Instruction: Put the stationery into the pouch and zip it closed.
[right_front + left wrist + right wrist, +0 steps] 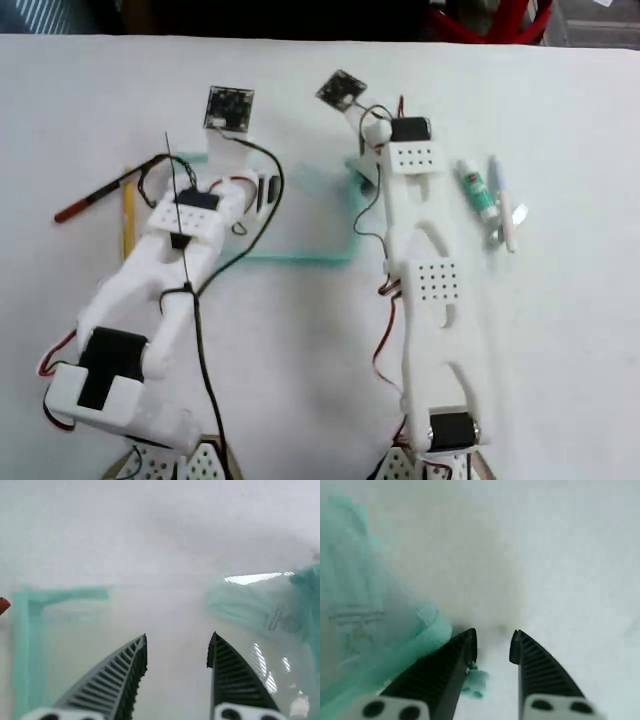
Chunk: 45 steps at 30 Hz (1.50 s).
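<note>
**Stationery waiting outside while both grippers are working at the pouch**

Left gripper [177,637] is hanging with its jaws spread wide and nothing between them, directly over the translucent pouch [300,215]. The pouch's teal border [30,630] is running along one side beneath it. Right gripper [493,632] is sitting at the pouch's other end, its jaws parted by a narrow gap and also empty. One jaw is just beside a small teal tab [472,686] at the bunched corner. I'm guessing that's the zip pull, though I can't be sure.

The pouch is lying flat on the white table [560,350] between the two arms. A red-tipped pen [100,197] and a yellow pencil [128,220] are lying beside the left arm. A green-and-white tube [478,192] and a slim pen [503,205] are lying beyond the right arm, well apart from the pouch.

I'm reading this as the opening step, with nothing loaded yet. I can't tell whether the zip is open. Next I'm expecting to need one gripper closing on that tab while the other is pinning the pouch's edge.
</note>
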Each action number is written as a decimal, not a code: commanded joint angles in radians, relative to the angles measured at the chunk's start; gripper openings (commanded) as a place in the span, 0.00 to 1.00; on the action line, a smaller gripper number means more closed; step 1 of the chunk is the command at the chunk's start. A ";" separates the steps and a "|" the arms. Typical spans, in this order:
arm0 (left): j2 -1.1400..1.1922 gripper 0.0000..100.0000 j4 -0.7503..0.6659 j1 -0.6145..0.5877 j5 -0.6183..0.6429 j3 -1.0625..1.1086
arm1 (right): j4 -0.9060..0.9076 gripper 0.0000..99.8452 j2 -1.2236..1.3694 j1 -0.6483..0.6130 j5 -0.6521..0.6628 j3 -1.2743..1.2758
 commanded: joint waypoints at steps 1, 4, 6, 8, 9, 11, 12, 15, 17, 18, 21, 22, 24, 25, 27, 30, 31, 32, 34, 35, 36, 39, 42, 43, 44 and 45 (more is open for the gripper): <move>-0.039 0.20 -0.018 0.012 0.003 -0.006 | 0.182 0.08 -0.039 0.036 0.103 -0.063; -0.038 0.20 -0.018 0.012 0.003 -0.006 | 0.292 0.06 -0.045 0.061 0.178 -0.140; -0.038 0.20 -0.018 0.012 0.003 -0.005 | 0.289 0.06 -0.047 0.104 0.153 -0.184; -0.038 0.20 -0.018 0.012 0.003 -0.005 | 0.289 0.06 -0.067 0.142 0.129 -0.229; -0.038 0.20 -0.018 0.012 0.003 -0.005 | 0.289 0.06 -0.087 0.157 0.109 -0.245; -0.038 0.20 -0.018 0.012 0.003 -0.005 | 0.289 0.06 -0.139 0.183 0.055 -0.253; -0.038 0.20 -0.018 0.013 0.003 -0.005 | 0.291 0.06 -0.173 0.191 0.035 -0.244; -0.038 0.20 -0.018 0.013 0.003 -0.008 | 0.294 0.06 -0.275 0.196 0.011 -0.152; -0.038 0.20 -0.018 0.013 0.003 -0.008 | 0.294 0.08 -0.354 0.189 0.014 -0.035; -0.038 0.20 -0.018 0.013 0.003 -0.009 | 0.294 0.09 -0.392 0.183 0.014 0.035; -0.038 0.20 -0.018 0.013 0.003 -0.009 | 0.291 0.13 -0.532 0.148 0.017 0.273; -0.038 0.20 -0.018 0.013 0.003 -0.009 | 0.289 0.15 -0.576 0.134 0.031 0.358; -0.038 0.20 -0.018 0.013 0.003 -0.009 | 0.288 0.17 -0.662 0.108 0.114 0.525; -0.038 0.20 -0.018 0.013 0.003 -0.009 | 0.286 0.18 -0.697 0.101 0.157 0.595; -0.038 0.20 -0.018 0.013 0.003 -0.008 | 0.232 0.19 -0.753 0.097 0.229 0.730; -0.038 0.20 -0.018 0.013 0.003 -0.008 | 0.096 0.19 -0.786 0.094 0.262 0.873; -0.038 0.20 -0.018 0.013 0.003 -0.008 | 0.058 0.19 -0.786 0.085 0.267 0.908; -0.038 0.20 -0.018 0.013 0.003 -0.008 | 0.027 0.19 -0.786 0.076 0.269 0.942; -0.038 0.20 -0.018 0.012 0.003 -0.006 | -0.022 0.19 -0.786 0.054 0.270 1.002; -0.038 0.20 -0.018 0.012 0.003 -0.006 | -0.045 0.19 -0.786 0.038 0.279 1.030; -0.038 0.20 -0.018 0.012 0.003 -0.006 | -0.061 0.19 -0.786 0.021 0.287 1.053; -0.038 0.20 -0.018 0.012 0.003 -0.006 | -0.104 0.19 -0.786 -0.030 0.287 1.079; -0.038 0.20 -0.018 0.012 0.003 -0.005 | -0.171 0.19 -0.780 -0.041 0.285 1.083; -0.038 0.20 -0.018 0.012 0.003 -0.005 | -0.186 0.19 -0.769 -0.039 0.275 1.082; -0.038 0.20 -0.018 0.012 0.003 -0.005 | -0.194 0.19 -0.754 -0.038 0.269 1.076; -0.038 0.20 -0.018 0.012 0.003 -0.005 | -0.199 0.19 -0.739 -0.033 0.269 1.076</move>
